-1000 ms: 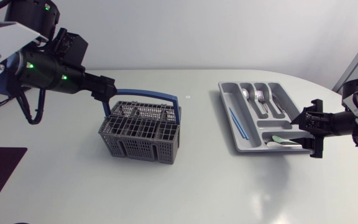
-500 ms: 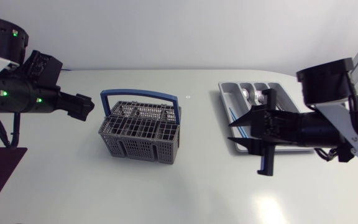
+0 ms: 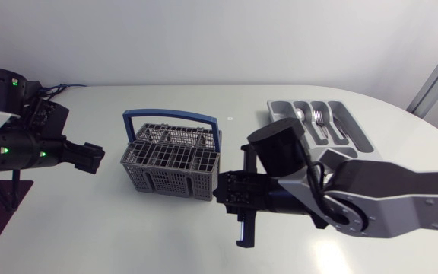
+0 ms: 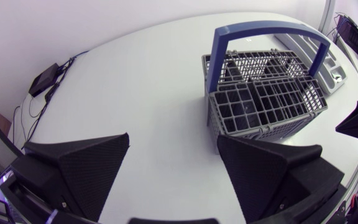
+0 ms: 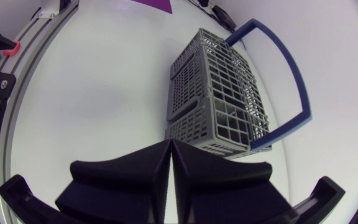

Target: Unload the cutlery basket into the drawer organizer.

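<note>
- So, spotted the grey plastic lattice cutlery basket (image 3: 172,161) with its blue hoop handle standing upright on the white tabletop (image 3: 128,236), roughly mid-table.
- Found the grey moulded plastic drawer organizer (image 3: 276,113) well apart from it, over on the right arm's side and partly hidden behind that arm.
- Made out a couple of metal forks (image 3: 318,118) and a metal spoon (image 3: 300,116) lying in its long compartments.
- Caught the matte black left gripper (image 3: 93,157) hanging near one short end of the basket, not touching it.
- Checked the left wrist view too: left gripper (image 4: 173,149) spread wide, only bare table between the fingers, cutlery basket (image 4: 266,102) ahead of them.
- Saw the matte black right gripper (image 3: 220,186) just off the basket's other short end, close but apart.
- Got the right wrist view showing its fingers (image 5: 129,177) pressed flat together on nothing, tips aimed at the cutlery basket (image 5: 213,102) ahead.
</note>
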Available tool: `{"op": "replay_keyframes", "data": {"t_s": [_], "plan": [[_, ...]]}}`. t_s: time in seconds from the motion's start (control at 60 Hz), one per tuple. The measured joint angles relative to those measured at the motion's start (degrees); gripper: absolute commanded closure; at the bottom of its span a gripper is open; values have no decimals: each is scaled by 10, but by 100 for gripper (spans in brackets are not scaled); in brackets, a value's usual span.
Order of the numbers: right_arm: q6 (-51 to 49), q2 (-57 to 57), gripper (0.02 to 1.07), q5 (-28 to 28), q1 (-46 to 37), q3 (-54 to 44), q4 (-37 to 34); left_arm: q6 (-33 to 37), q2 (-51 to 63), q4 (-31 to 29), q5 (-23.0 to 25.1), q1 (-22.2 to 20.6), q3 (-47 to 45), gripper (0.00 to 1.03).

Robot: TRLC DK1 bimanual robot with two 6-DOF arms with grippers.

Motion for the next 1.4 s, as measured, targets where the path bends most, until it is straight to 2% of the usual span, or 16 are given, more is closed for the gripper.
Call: {"op": "replay_keyframes", "data": {"t_s": [0.333,0.683,1.4], "plan": [[3,92,101,23,0,33,75,11,-7,6,6,19,-23,4],[-6,106,101,25,-60,40,79,15,-14,8,12,26,-30,4],[-8,129,101,33,-89,68,98,24,-14,10,13,25,-38,4]]}}
